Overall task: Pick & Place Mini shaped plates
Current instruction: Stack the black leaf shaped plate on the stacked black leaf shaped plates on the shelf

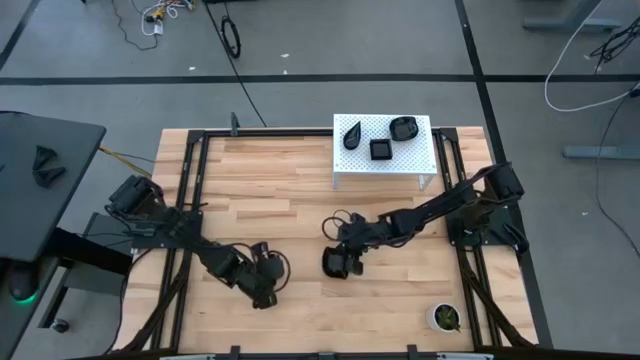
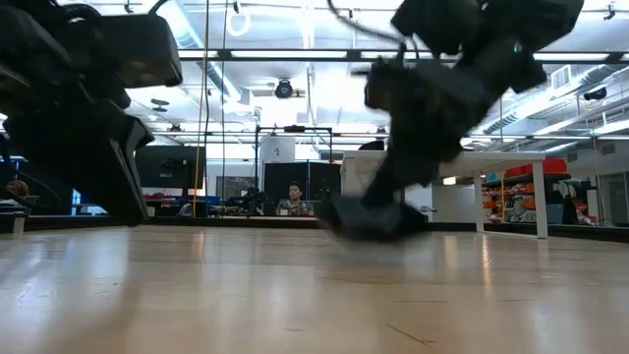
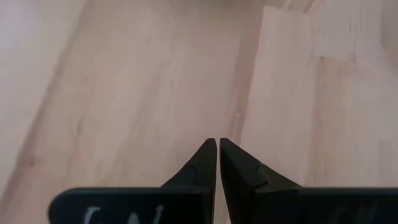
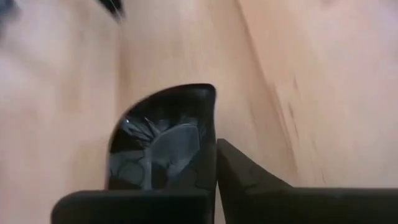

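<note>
Grey floor (image 1: pixel 90 40) with trailing cables (image 1: pixel 232 35), white-legged tables (image 2: pixel 511 187), ceiling strip lights (image 2: pixel 285 54) beyond.

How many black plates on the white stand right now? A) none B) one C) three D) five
C: the high view shows three on the white stand: a teardrop plate, a square plate and a rounded plate.
</note>
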Tool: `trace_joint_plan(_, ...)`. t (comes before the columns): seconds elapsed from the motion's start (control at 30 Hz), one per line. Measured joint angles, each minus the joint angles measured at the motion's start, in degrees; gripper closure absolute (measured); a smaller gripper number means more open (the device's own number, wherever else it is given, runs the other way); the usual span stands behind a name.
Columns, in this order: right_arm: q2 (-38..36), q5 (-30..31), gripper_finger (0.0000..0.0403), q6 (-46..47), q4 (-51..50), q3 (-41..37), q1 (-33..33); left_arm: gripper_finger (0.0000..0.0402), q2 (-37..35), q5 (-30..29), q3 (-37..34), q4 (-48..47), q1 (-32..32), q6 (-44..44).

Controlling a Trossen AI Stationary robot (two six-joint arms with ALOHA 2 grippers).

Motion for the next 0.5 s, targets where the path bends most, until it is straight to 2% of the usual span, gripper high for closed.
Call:
trace_joint_plan(0.13, -5.7, 1.3, 0.0399, 2.5, 2.5, 0.0, -0.2, 0.0376, 0.0, -4.7, 0.0, 0.1, -1.5, 0.0)
trace_joint_plan(0.27, -15.8, 7.9, 0.0397, 2.8, 1.4, 0.0, -1.7, 0.0376, 0.0, -6.9, 0.0, 0.5, -2.0, 0.0)
trace_joint_plan(0.4, -29.8, 15.0, 0.0400, -0.8, -6.7, 0.0, -6.6, 0.0376, 0.0, -7.1, 0.0, 0.8, -2.0, 0.0)
trace_joint_plan(0.5, -39.7, 20.2, 0.0400, -0.6, -17.0, 0.0, -14.6, 0.0376, 0.0, -7.8, 0.0, 1.4, -1.9, 0.0)
